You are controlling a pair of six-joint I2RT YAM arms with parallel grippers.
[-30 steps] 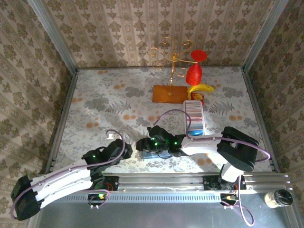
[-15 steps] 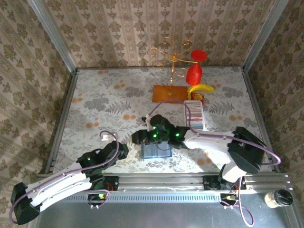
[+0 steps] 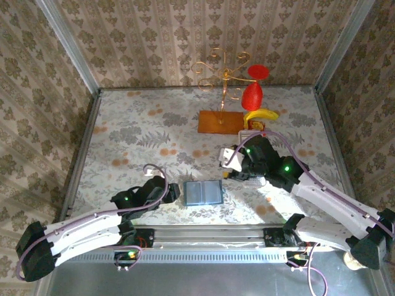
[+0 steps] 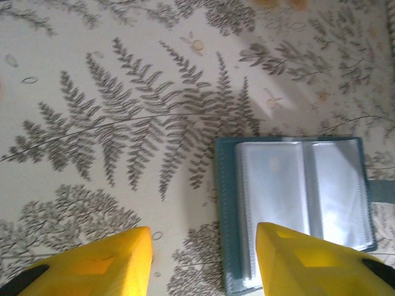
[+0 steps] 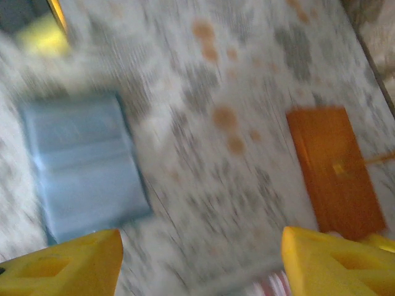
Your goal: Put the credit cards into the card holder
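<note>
I'm backing the right claw (image 5: pixel 200 246), released and empty, off the card holder (image 3: pixel 203 193), now lying open by the table's (image 3: pixel 123 135) near edge. The left claw (image 4: pixel 203 240) is loosening too, empty.

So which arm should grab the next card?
Right, I think. The right hand, open, hangs near the credit cards, striped edges just below it. The left hand, also open, sits beside the open card holder, farther away.

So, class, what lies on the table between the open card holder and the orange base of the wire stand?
Nothing but bare patterned tablecloth separates the card holder from the orange base, seen in the top external view.
</note>
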